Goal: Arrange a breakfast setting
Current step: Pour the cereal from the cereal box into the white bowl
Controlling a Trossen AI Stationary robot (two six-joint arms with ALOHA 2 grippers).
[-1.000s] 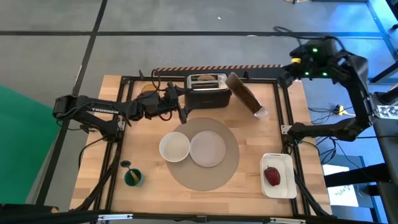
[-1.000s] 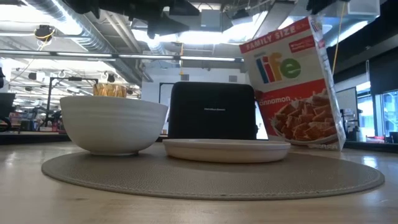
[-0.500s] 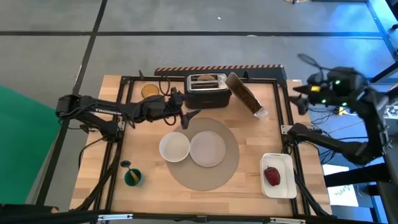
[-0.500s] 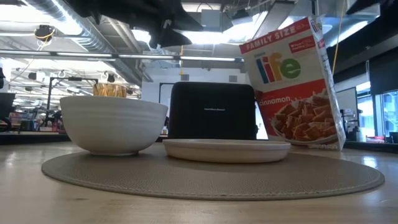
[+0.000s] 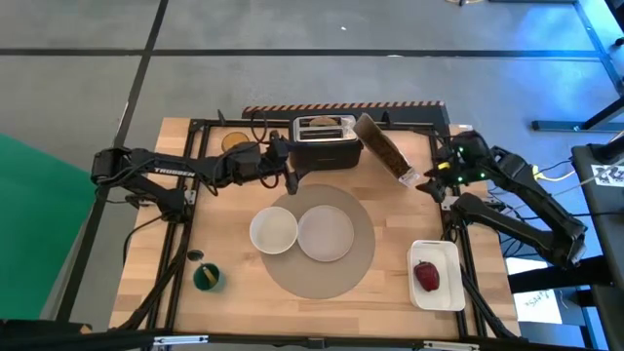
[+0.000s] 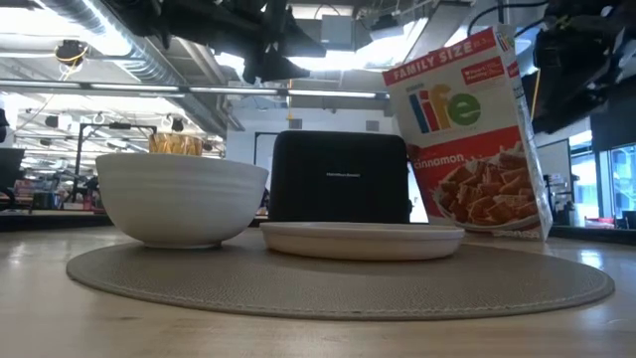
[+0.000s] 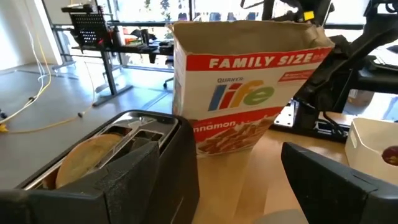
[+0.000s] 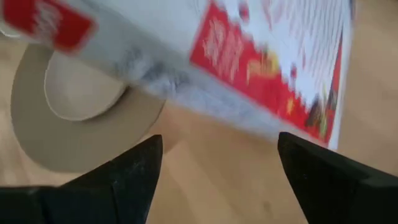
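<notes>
The grey mat (image 5: 327, 278) lies mid-table with the white bowl (image 5: 274, 231) and small white plate (image 5: 326, 234) on it. The bagel (image 7: 87, 158) stands in a slot of the black toaster (image 5: 326, 146) at the far edge. The amber tumbler (image 5: 234, 143) stands left of the toaster. The red fruit (image 5: 426, 275) lies in the white tray (image 5: 439, 297). I cannot make out the spoon. My left gripper (image 5: 292, 175) is open and empty, just left of the toaster's near side (image 7: 214, 168). My right gripper (image 5: 427, 183) is open and empty beside the cereal box (image 5: 385, 148).
The tall cereal box (image 7: 249, 87) leans right of the toaster, between the two grippers. A small green thing (image 5: 208, 278) lies at the near left. A black frame (image 5: 195, 125) runs along the table's edges. Bare wood (image 5: 234, 307) lies in front of the mat.
My right arm has swung in from beyond the table's far right corner, down and toward the near edge, up to the cereal box's right side. My left gripper has barely moved. Nothing on the table has moved.
</notes>
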